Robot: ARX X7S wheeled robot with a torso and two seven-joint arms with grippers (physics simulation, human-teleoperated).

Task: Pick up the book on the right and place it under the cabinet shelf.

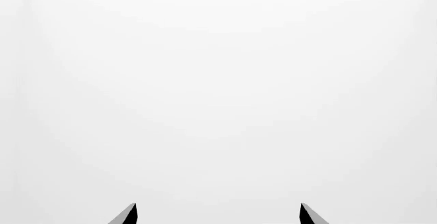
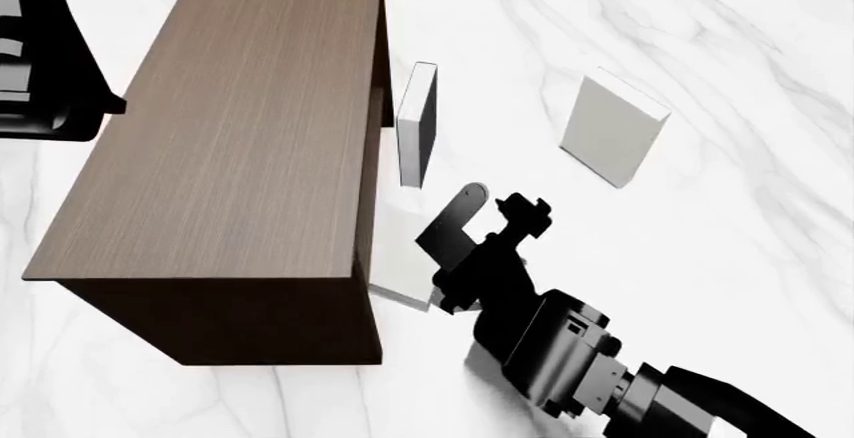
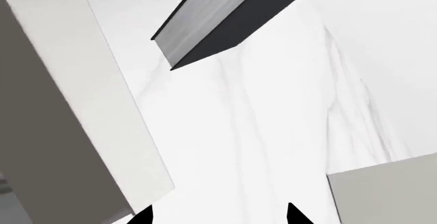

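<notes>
right end effector: apart, empty | book: against cabinet shelf edge | left end effector: apart

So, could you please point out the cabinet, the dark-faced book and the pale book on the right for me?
cabinet [image 2: 227, 128], head view, on its flat wood-grain top.
dark-faced book [image 2: 416, 128], head view, on its grey face beside the cabinet.
pale book [image 2: 611, 133], head view, on its plain front cover.
</notes>
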